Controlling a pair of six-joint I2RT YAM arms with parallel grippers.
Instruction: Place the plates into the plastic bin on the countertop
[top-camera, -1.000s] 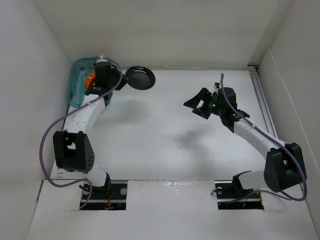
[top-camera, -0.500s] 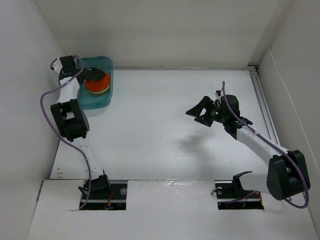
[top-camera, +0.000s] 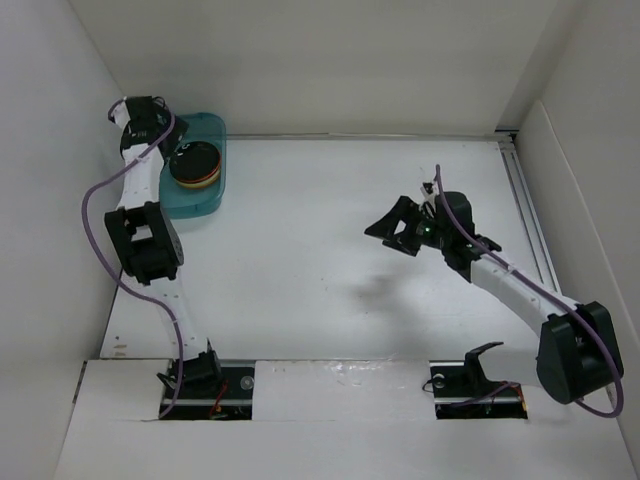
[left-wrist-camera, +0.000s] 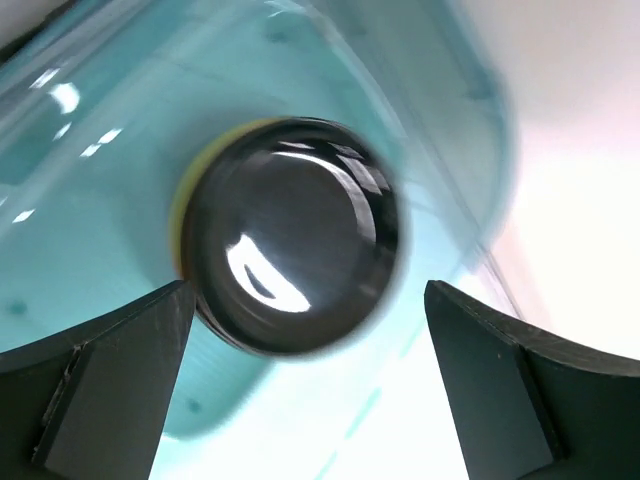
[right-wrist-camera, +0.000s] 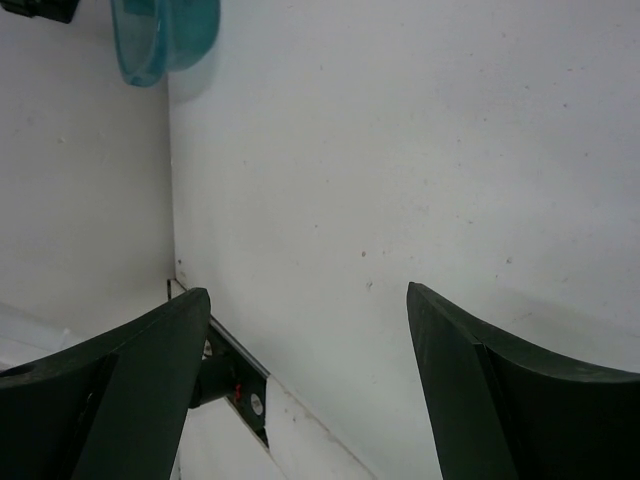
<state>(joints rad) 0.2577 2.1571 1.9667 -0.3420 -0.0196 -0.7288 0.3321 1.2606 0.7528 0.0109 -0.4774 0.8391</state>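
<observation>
The teal plastic bin (top-camera: 207, 196) stands in the far left corner of the white countertop (top-camera: 320, 240). Inside it is a stack of plates (top-camera: 195, 163) with a glossy black plate (left-wrist-camera: 290, 230) on top; orange and yellowish rims (left-wrist-camera: 186, 196) show beneath. My left gripper (top-camera: 158, 122) hovers over the bin's far left side, open (left-wrist-camera: 310, 400), with the black plate below and apart from its fingers. My right gripper (top-camera: 392, 228) hangs open over the middle right of the countertop, with nothing between its fingers (right-wrist-camera: 305, 350). The bin (right-wrist-camera: 165, 35) shows far off in the right wrist view.
White walls close in on the left, back and right. A rail (top-camera: 525, 200) runs along the right edge. Both arm bases (top-camera: 340, 385) sit at the near edge, with purple cables looping beside the arms.
The left gripper carried the black plate from beside the bin to over it and opened; the plate now lies on the stack. The right arm barely shifted.
</observation>
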